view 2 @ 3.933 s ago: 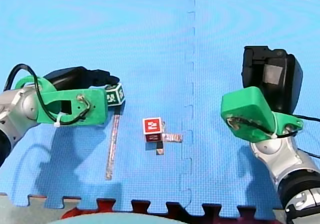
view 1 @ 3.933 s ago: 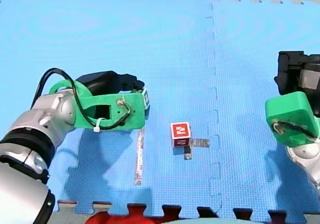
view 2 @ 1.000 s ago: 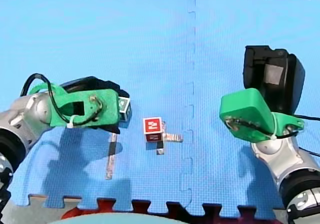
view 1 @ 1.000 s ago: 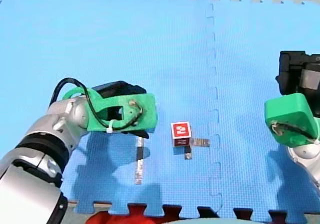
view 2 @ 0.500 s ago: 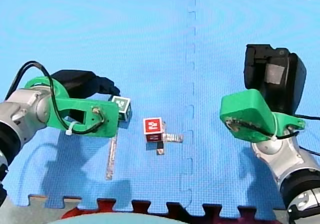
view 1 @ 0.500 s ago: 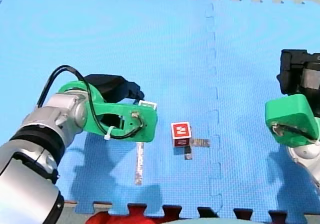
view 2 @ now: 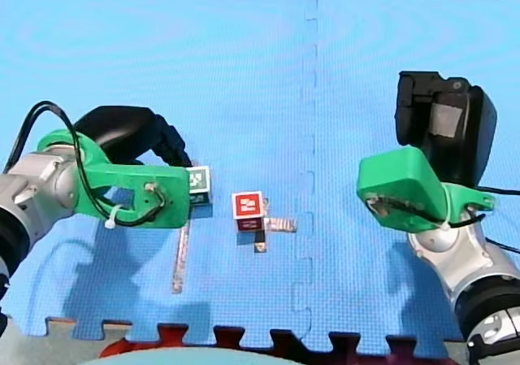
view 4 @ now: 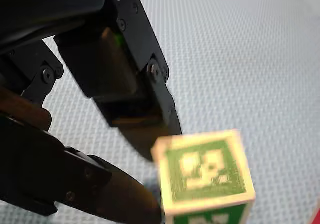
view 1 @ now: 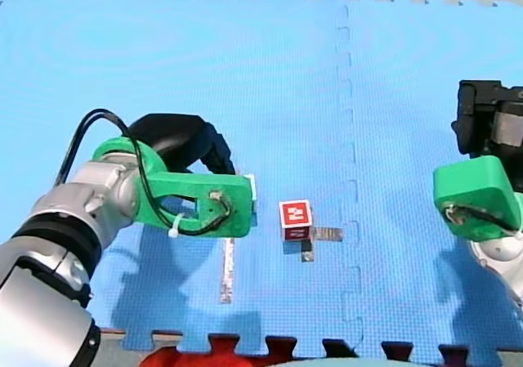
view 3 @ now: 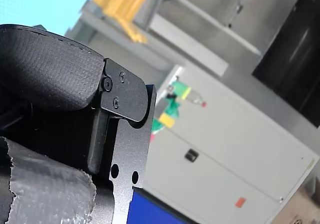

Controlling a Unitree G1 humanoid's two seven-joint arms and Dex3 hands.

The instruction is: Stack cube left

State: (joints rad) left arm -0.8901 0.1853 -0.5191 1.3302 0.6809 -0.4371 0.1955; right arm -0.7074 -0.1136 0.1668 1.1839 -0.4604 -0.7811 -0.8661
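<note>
A red cube (view 1: 295, 217) with a white marker sits on the blue foam mat (view 1: 245, 73), near its front middle. Just left of it is a green cube (view 2: 197, 183) with a white-edged marker, resting on the mat against the fingertips of my left hand (view 2: 184, 176); a small gap separates the two cubes. In the second wrist view the green cube (view 4: 205, 176) shows just beyond the tips of the black fingers (view 4: 135, 99), on the mat. My right hand (view 2: 439, 125) is raised at the mat's right side, holding nothing.
A strip of silver tape (view 1: 227, 273) lies on the mat below my left hand, and a short crossed piece (view 1: 327, 234) lies beside the red cube. A seam (view 1: 350, 179) runs down the mat right of the cubes. The mat's toothed front edge (view 1: 245, 344) is close.
My left hand has pushed the green cube to the right, nearer the red cube, and turned at the wrist. The right arm and the red cube have stayed put.
</note>
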